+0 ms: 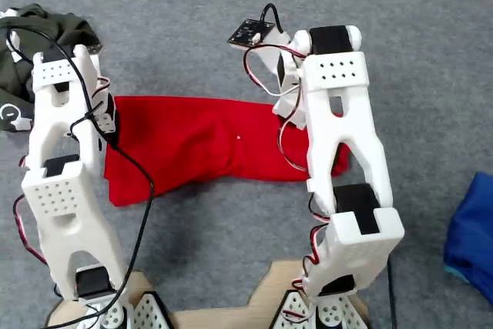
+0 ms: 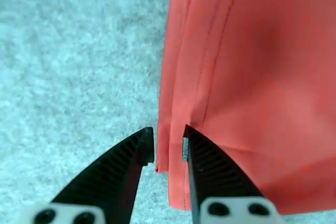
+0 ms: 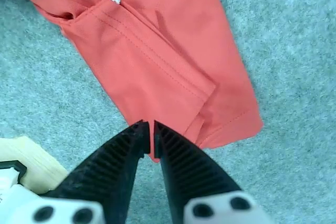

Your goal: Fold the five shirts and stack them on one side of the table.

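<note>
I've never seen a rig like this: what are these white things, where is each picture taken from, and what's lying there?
Two robot arms stand at a grey table. One picture looks down from above; the other two come from cameras on the arms' wrists. A red shirt lies between the arms, with a dark green shirt and a blue shirt off to the sides. The left gripper is slightly open over one end of it; the right gripper is shut at the other.

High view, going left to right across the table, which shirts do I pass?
dark green shirt → red shirt → blue shirt
</note>
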Robot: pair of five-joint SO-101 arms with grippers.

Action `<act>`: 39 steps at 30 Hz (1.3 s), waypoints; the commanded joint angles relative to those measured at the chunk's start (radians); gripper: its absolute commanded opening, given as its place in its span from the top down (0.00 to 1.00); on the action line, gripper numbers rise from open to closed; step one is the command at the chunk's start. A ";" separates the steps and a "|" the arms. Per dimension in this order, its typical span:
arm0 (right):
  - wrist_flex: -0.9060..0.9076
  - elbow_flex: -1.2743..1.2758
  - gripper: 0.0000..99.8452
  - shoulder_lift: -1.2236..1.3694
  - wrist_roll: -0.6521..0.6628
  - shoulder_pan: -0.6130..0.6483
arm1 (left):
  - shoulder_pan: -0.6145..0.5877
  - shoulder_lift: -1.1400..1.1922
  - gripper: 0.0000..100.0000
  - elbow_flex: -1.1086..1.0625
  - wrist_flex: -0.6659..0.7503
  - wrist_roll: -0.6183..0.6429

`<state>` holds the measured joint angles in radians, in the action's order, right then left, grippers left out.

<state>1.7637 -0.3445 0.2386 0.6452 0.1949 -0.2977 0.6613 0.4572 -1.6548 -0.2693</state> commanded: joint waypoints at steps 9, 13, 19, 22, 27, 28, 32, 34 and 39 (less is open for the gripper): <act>0.017 -0.001 0.97 -0.056 -0.011 0.013 | 0.077 0.021 0.90 0.057 -0.017 0.031; 0.017 -0.001 0.97 -0.056 -0.011 0.013 | 0.089 0.022 0.90 0.049 -0.002 0.046; 0.015 -0.001 0.97 -0.056 -0.011 0.013 | 0.087 0.051 0.90 0.055 0.011 0.041; 0.015 -0.001 0.97 -0.056 -0.011 0.013 | 0.089 0.099 0.90 0.069 0.011 0.043; 0.014 -0.001 0.97 -0.054 -0.011 0.013 | 0.086 0.157 0.90 0.157 -0.026 0.044; 0.014 -0.001 0.97 -0.054 -0.011 0.013 | 0.086 0.165 0.92 0.180 -0.038 0.044; 0.014 -0.001 0.97 -0.054 -0.011 0.013 | 0.081 0.182 0.98 0.241 -0.046 0.044; 0.014 -0.001 0.97 -0.054 -0.011 0.013 | 0.080 0.182 0.98 0.253 -0.046 0.044; 0.014 -0.001 0.97 -0.054 -0.011 0.013 | 0.080 0.182 0.98 0.253 -0.048 0.044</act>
<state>1.7637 -0.3445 0.2386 0.6452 0.1949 -0.2148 0.8500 0.6552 -1.7039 -0.2325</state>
